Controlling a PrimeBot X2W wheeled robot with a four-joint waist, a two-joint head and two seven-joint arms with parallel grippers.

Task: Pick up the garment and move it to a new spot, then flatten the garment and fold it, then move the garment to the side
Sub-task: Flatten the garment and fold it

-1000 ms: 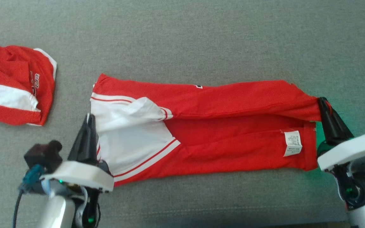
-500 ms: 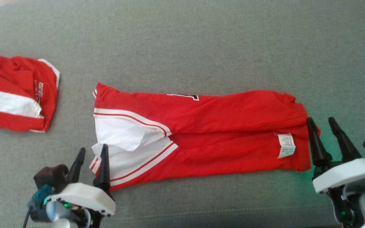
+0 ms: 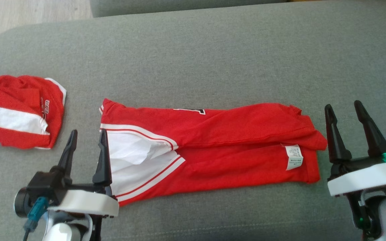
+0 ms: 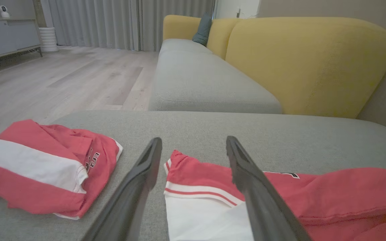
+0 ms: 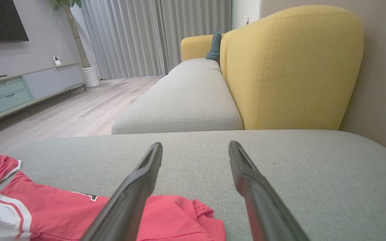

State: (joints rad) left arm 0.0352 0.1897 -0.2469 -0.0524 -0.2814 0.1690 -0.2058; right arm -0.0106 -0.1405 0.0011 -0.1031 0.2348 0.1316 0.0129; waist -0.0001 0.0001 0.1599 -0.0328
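One second before, both pincers were clenched on the garment (image 3: 213, 140), one at each end: the left one on the near corner of the white part, the right one on the red end. Half a second later both had let go. Now the left pincer (image 3: 88, 133) stood released, its two fingers wide apart, and the right pincer (image 3: 342, 105) was released in the same way. Nothing was between the fingers of either.

The head camera had also tilted up in this time, so the shift of the whole picture was not a move of the cloth.

The garment lay on the grey sofa (image 3: 213, 60), stretched long from left to right, with its far half folded over the near half. Its white label (image 3: 294, 156) showed near the right end. One small flap in the white part was not flat. The left pincer was at the left edge of the garment, and in the left wrist view the red corner showed between its fingers (image 4: 136, 187); whether it touched the cloth could not be told. The right pincer was just beside the right end, apart from it.

A second red and white garment (image 3: 15, 113) lay well apart on the left.

It seemed that the lengthwise fold was finished. A fold across probably remained, and then the move to the side.
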